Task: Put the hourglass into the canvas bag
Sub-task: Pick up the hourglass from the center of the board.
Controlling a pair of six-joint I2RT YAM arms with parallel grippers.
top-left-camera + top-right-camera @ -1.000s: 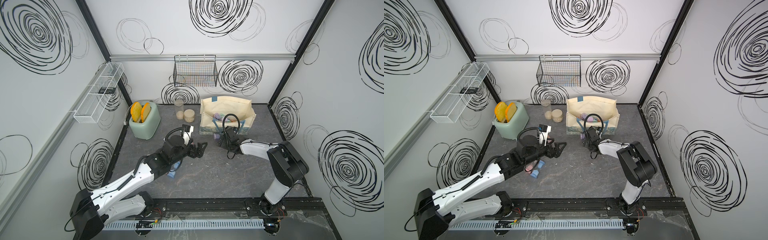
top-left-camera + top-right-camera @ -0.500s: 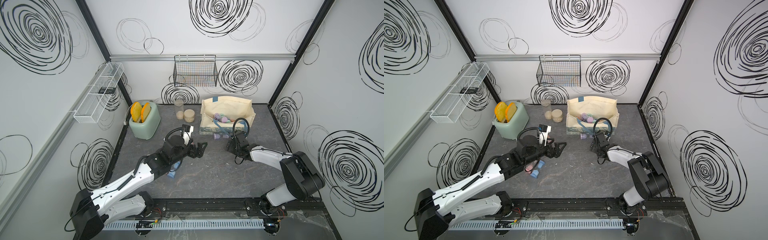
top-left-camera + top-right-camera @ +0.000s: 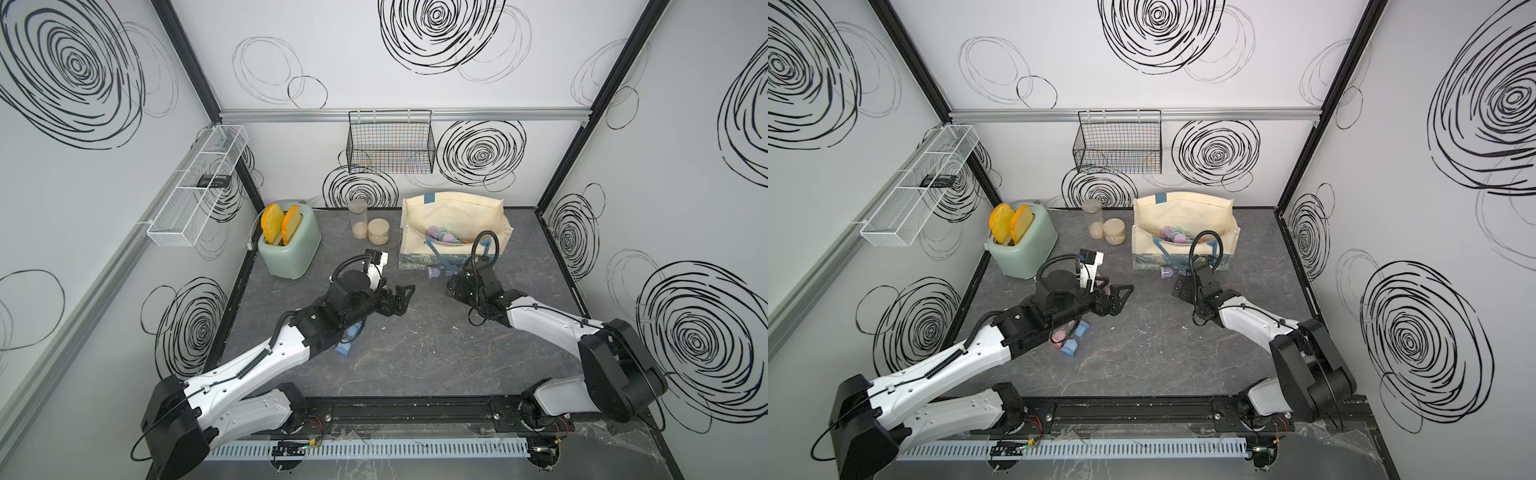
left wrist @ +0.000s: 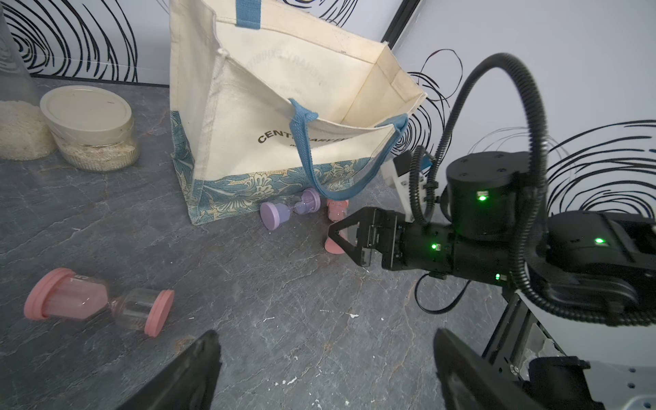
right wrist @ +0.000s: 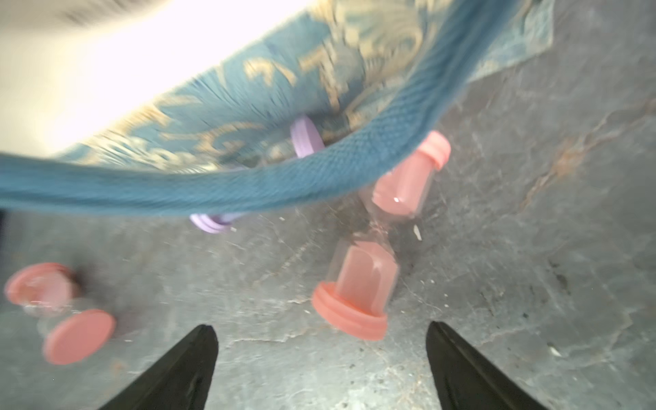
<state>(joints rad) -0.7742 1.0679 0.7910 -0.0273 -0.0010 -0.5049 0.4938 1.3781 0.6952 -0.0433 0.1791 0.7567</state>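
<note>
Right tool (image 5: 319,324) before two pink hourglasses (image 5: 362,280) (image 5: 80,335)

Black "CENT…ARY" lettering on canvas bag (image 4: 245,117)

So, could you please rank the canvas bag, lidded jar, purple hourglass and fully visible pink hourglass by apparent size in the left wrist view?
Largest: canvas bag
lidded jar and fully visible pink hourglass, too alike to rank
Smallest: purple hourglass

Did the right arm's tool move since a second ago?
Yes. The right tool has backed away from the canvas bag, a little toward the black rail at the front.
</note>
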